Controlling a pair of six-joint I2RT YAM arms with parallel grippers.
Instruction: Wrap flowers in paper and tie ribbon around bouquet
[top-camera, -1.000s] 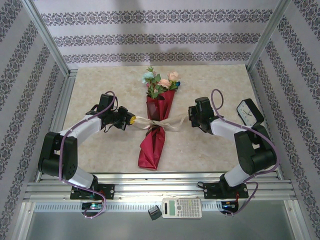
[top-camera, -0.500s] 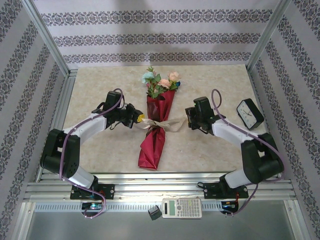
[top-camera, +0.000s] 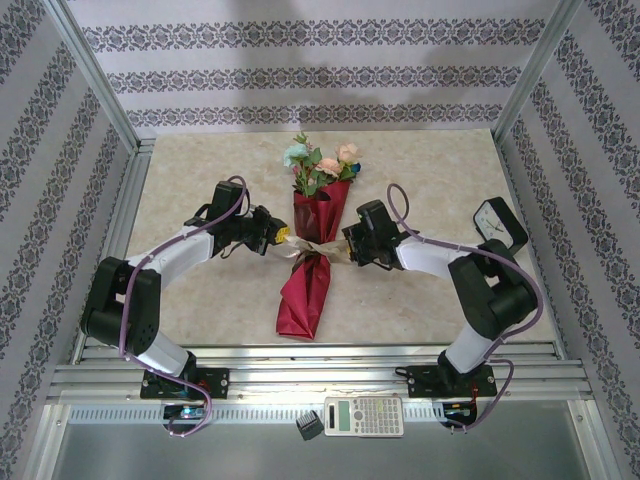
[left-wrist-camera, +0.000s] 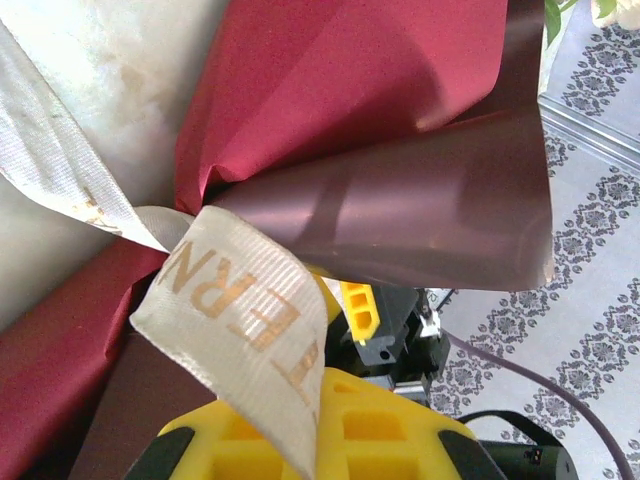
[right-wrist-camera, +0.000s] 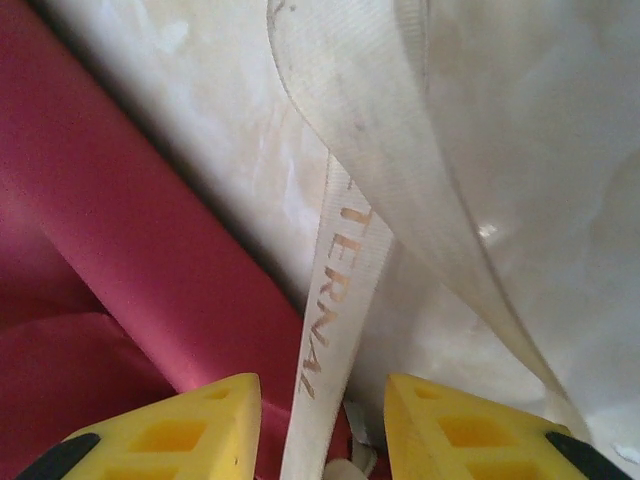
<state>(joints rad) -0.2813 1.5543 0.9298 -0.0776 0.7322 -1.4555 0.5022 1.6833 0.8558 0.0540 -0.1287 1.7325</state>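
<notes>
A pale marble-patterned surface sits inside an aluminium frame, with striped patterned wallpaper on three sides. From above, the bouquet lies in the middle of the surface. Its narrow tip points to the near edge and the flowers, pink, peach and teal with green leaves, point to the far edge. The ribbon crosses the crimson paper about halfway along as a pale band with loose tails. The left fingers reach in just beside the knot on one side, and the right fingers are at the paper's other side. A black-framed clock stands near the right edge, and a calculator rests on the metal rail in front of the near edge. Up close, the wrist views bring out gold lettering on the ribbon. In the left wrist view a loop of ribbon curls over the yellow left fingers, which sit close together with the ribbon pinched in the seam between them. Behind the loop the paper shows a shiny dark face and a matte red one. In the right wrist view the yellow right fingers stand apart. A lettered strip of ribbon runs down a gap wider than itself, with red paper to its left and bare surface to its right.
</notes>
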